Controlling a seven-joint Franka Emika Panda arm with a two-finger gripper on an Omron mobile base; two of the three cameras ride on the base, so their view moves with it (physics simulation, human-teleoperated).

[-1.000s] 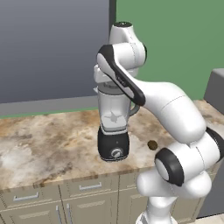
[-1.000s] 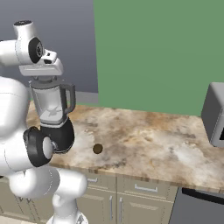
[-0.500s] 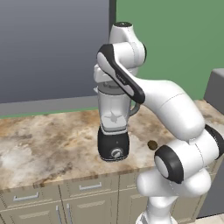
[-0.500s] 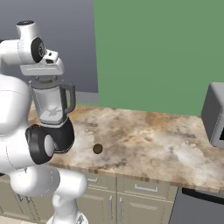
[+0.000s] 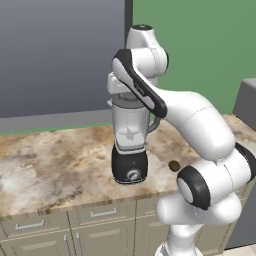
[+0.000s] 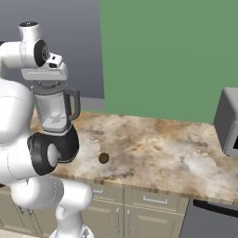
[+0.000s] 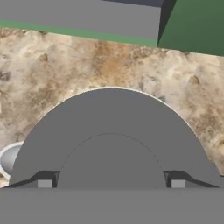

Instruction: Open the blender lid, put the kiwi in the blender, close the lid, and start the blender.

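Over the last second the jaws have settled onto the blender lid, tips straddling its knob, grip uncertain, so the blender remains closed, while the kiwi waits beside it on the marbled table before a green wall.

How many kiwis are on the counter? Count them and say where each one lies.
1. The kiwi lies on the marble counter near its front edge, apart from the blender, on the side toward the microwave. The arm could be hiding others.
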